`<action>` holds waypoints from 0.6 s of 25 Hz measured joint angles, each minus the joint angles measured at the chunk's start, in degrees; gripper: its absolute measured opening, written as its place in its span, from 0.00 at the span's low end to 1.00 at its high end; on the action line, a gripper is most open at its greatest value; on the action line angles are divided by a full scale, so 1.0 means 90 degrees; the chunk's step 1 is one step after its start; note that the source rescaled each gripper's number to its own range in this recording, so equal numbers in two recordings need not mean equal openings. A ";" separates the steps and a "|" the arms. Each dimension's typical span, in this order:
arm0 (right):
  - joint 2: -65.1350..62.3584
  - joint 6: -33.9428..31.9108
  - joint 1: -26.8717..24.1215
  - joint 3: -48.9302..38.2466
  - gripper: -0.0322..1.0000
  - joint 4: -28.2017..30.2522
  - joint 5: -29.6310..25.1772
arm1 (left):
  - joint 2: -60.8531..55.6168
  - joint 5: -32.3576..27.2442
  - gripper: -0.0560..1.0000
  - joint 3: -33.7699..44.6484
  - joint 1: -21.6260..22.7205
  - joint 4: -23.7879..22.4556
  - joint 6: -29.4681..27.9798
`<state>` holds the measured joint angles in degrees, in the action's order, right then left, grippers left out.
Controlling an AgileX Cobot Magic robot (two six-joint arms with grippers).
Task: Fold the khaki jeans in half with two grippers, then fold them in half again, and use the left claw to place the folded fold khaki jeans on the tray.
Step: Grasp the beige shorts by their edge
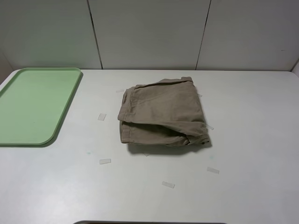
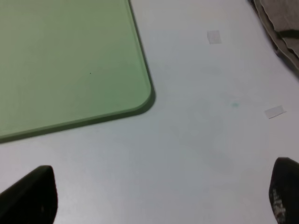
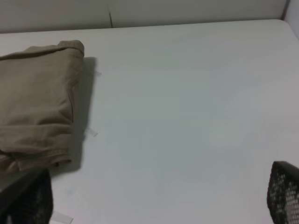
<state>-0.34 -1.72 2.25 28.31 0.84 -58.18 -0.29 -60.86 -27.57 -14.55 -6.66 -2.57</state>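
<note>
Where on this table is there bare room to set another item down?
Right of the khaki jeans to the table edge; the front strip, bar small tape scraps; the whole tray. Only the middle is taken.

Khaki jeans (image 1: 161, 112) on table (image 1: 252, 140), approx ctr. Tray (image 1: 32, 107) on table, far-left corner, well apart from jeans. Tape bits (image 1: 102, 116) on table: one btwn tray & jeans, one near-left of jeans, two near/near-right. Wall (image 1: 149, 32) behind table's far edge.
</note>
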 joint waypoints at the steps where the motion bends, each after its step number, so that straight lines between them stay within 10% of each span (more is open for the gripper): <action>1: 0.0000 0.0000 0.0000 0.0000 1.00 0.0000 0.0000 | 0.0000 0.0000 0.90 0.0000 0.0000 0.0000 0.0000; 15: 0.0000 -0.0019 0.0000 0.0000 1.00 0.0000 0.0000 | 0.0000 0.0000 0.90 0.0000 0.0000 0.0000 0.0000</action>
<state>-0.34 -1.89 2.25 28.31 0.84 -58.18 -0.29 -60.86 -27.57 -14.55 -6.66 -2.57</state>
